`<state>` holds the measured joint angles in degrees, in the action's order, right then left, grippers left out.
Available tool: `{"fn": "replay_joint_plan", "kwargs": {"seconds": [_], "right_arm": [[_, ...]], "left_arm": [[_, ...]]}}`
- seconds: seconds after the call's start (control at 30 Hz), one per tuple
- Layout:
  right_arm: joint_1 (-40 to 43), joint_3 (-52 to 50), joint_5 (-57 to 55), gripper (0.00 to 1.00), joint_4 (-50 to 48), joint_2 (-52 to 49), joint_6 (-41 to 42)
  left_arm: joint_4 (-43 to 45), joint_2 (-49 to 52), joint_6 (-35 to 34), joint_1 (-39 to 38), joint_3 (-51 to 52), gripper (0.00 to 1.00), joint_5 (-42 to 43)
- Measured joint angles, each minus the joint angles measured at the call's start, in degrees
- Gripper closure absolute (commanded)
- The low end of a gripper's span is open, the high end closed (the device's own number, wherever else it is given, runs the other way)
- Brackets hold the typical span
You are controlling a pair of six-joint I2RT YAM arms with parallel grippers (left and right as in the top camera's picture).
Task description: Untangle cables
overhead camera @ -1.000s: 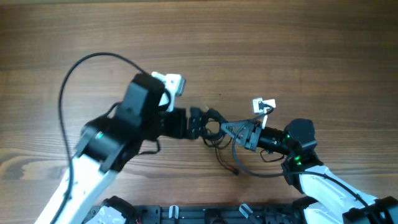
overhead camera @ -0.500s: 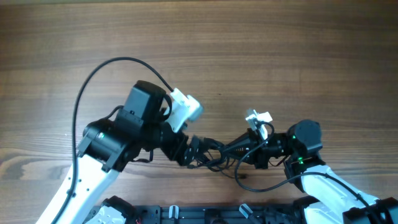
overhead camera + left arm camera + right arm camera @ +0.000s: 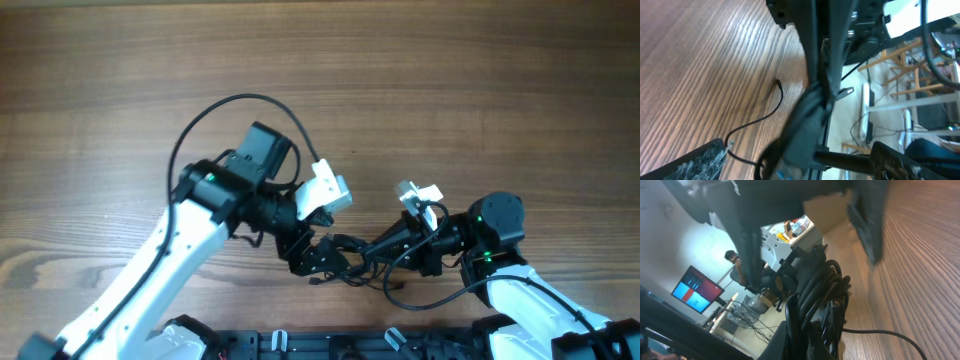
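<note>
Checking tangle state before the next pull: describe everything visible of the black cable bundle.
The black cable bundle is thin, rubbery-looking strands looped into a loose tangle. It sits between the left gripper and right gripper, both at it, grip unclear, near the front edge of the table. One loose strand trails off it across the wood.

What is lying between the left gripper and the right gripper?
A tangled bundle of black cables fills the gap between the left gripper and the right gripper; the overhead view shows it.
</note>
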<state>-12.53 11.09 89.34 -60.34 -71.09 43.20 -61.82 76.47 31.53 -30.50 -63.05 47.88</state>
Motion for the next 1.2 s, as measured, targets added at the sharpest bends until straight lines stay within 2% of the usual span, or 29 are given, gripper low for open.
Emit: {"fn": "replay_joint_plan", "kwargs": {"seconds": [0.03, 0.1, 0.13, 0.17, 0.2, 0.23, 0.33, 0.43, 0.47, 0.53, 0.7, 0.83, 1.0, 1.2], "right_arm": [[0.0, 0.0, 0.0, 0.94, 0.0, 0.0, 0.0], [0.0, 0.0, 0.0, 0.94, 0.0, 0.0, 0.0], [0.0, 0.0, 0.0, 0.94, 0.0, 0.0, 0.0], [0.0, 0.0, 0.0, 0.93, 0.0, 0.0, 0.0], [0.1, 0.0, -0.2, 0.93, 0.0, 0.0, 0.0], [0.5, 0.0, -0.6, 0.91, 0.0, 0.0, 0.1], [1.3, 0.0, -2.5, 0.73, 0.5, -0.1, 0.4], [0.9, 0.0, -5.2, 0.36, 0.3, -0.1, 0.5], [0.7, 0.1, -6.4, 0.19, 0.4, -0.1, 0.5], [0.6, 0.2, -9.1, 0.09, 1.6, -0.1, 0.5], [0.6, 0.6, -18.8, 0.09, 9.6, -0.1, 0.5], [0.0, 0.6, -25.6, 0.13, 14.7, -0.1, 0.5], [-4.2, 0.6, -29.7, 0.13, 15.0, -0.1, 0.4], [-16.2, 0.6, -43.5, 0.25, 15.1, -0.1, -1.3]], "left_arm": [[0.7, 1.2, 0.4, -0.4, 0.0, 0.27, 0.2], [2.4, 3.8, 1.4, -1.4, 0.0, 0.59, 0.5], [2.7, 4.7, 1.2, -1.7, 0.1, 0.85, 0.6], [3.1, 5.9, 1.5, -2.2, 0.1, 0.93, 0.7], [2.9, 6.2, 1.7, -2.3, 0.1, 0.96, 0.8], [2.5, 6.4, 2.1, -2.5, 0.1, 0.96, 0.5], [1.7, 6.2, 2.7, -1.9, 0.1, 0.96, 0.3], [2.4, 6.3, 1.3, 0.4, 0.1, 0.96, -0.2], [2.6, 6.3, 0.3, 1.8, 0.1, 0.96, -0.9], [3.3, 6.3, -2.4, 4.7, 0.2, 0.96, -1.6], [5.7, 6.3, -11.8, 13.2, 0.2, 0.96, -3.5], [6.0, 6.3, -17.3, 19.0, 0.2, 0.96, -4.3], [8.1, 6.3, -22.3, 20.4, 0.2, 0.96, -4.6], [13.1, 6.3, -35.9, 20.4, 0.2, 0.96, -4.5]]}}
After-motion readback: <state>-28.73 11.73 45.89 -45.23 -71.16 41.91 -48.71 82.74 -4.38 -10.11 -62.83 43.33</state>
